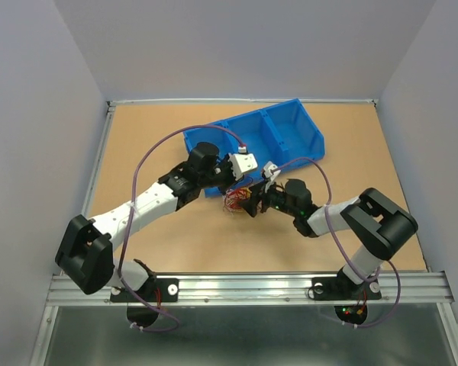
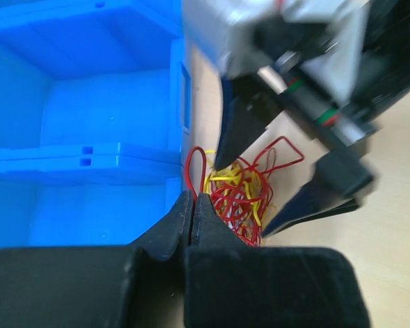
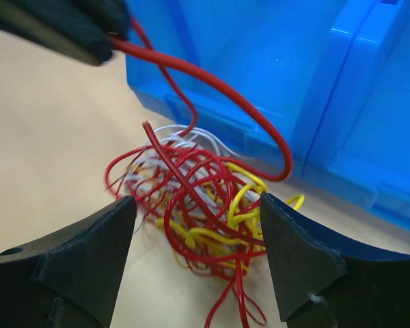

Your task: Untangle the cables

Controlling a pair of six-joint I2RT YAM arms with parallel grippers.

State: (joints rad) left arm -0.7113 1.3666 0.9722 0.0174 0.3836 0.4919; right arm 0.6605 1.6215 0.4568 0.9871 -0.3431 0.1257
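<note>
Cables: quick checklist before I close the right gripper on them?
1. Left gripper shut on a red wire: ok.
2. Right gripper open, one jaw on each side of the cables: ok.
3. Cables hanging from the left gripper, outside the blue bin: ok.
4. Pinched red wire free of the bunch: not ok, it runs into the tangle.
5. Right gripper's clearance above the table: cannot tell.

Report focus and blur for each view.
Top external: evenly lit and sharp, though the cables are tiny. Left wrist: the right gripper is blurred, the blue bin and cables fairly clear. Right wrist: cables crisp, the left gripper at the frame's top edge soft.
</note>
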